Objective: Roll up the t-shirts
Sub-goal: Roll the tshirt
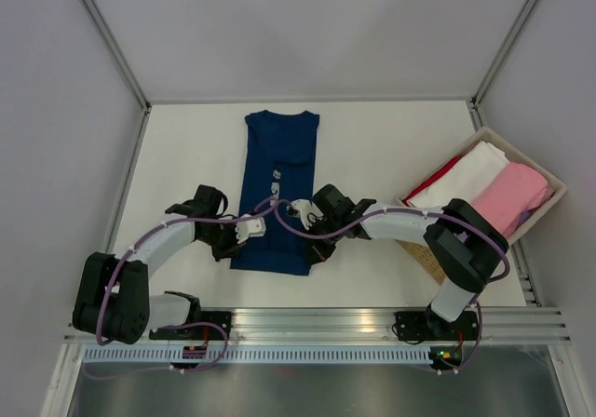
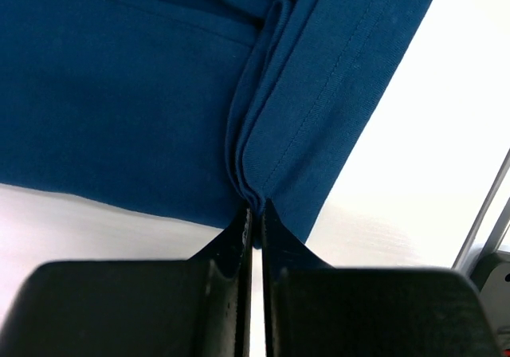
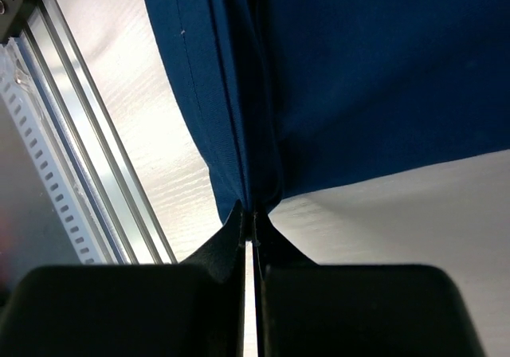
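Left arm (image 1: 158, 245) and right arm (image 1: 400, 220) bend inward by the table's (image 1: 391, 147) near edge — left gripper (image 2: 255, 213) and right gripper (image 3: 253, 215) each pinched tight on the navy t-shirt (image 1: 279, 156).

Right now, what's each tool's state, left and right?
Left tool: closed, pinching an edge of the navy t-shirt.
Right tool: closed, pinching the same shirt's edge.

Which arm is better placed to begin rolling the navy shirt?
Neither left nor right alone: the left arm and the right arm each have jaws shut on the near edge of the navy blue cloth t-shirt, one per side. Probably both roll together.
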You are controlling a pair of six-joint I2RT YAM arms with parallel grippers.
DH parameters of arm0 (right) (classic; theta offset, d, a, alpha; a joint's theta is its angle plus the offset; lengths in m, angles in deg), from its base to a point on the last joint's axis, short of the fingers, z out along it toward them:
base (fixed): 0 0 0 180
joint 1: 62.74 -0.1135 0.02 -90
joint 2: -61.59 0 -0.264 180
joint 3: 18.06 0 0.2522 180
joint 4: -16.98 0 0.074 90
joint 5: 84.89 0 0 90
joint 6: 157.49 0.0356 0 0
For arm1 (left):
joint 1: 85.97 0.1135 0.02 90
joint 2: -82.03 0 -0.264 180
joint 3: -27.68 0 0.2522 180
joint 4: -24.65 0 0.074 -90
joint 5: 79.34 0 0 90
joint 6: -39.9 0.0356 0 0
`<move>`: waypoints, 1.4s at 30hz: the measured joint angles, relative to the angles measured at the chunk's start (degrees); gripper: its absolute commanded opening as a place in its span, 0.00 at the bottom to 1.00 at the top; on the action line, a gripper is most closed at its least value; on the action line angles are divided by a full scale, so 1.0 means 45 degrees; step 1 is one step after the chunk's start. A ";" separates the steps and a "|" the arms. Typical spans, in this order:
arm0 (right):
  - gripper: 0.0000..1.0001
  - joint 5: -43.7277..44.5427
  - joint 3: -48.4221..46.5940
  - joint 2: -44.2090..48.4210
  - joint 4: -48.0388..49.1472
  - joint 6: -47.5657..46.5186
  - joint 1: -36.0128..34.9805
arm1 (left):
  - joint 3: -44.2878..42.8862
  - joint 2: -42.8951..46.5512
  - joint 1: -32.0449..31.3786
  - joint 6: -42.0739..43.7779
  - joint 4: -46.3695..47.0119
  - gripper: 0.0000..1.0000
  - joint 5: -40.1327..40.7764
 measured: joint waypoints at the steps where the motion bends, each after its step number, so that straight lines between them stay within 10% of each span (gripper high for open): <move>1: 0.01 0.0000 -0.0146 -0.0010 -0.0136 -0.0078 0.0039 | 0.0039 0.0029 0.0063 -0.0005 0.0019 0.02 -0.0005; 15: 0.06 0.0010 -0.0996 -0.1282 -0.0481 -0.0398 0.0447 | 0.0510 0.0126 0.0146 -0.0083 0.0539 0.02 0.0311; 23: 0.31 0.0151 -0.1044 -0.1292 -0.0364 0.0141 0.0597 | 0.0695 0.0306 0.0151 -0.0107 0.0884 0.02 0.0306; 26: 0.95 0.1132 -0.0369 -0.0389 0.0306 0.0374 0.0646 | 0.0743 0.0374 0.0151 -0.0107 0.0942 0.02 0.0291; 27: 0.98 0.1428 0.0053 0.0180 0.0593 0.0437 0.0680 | 0.0758 0.0393 0.0146 -0.0107 0.0957 0.02 0.0296; 42: 0.63 0.5110 0.3857 0.4692 0.4206 -0.2433 -0.3317 | 0.0767 0.0423 0.0146 -0.0374 0.1005 0.02 0.0291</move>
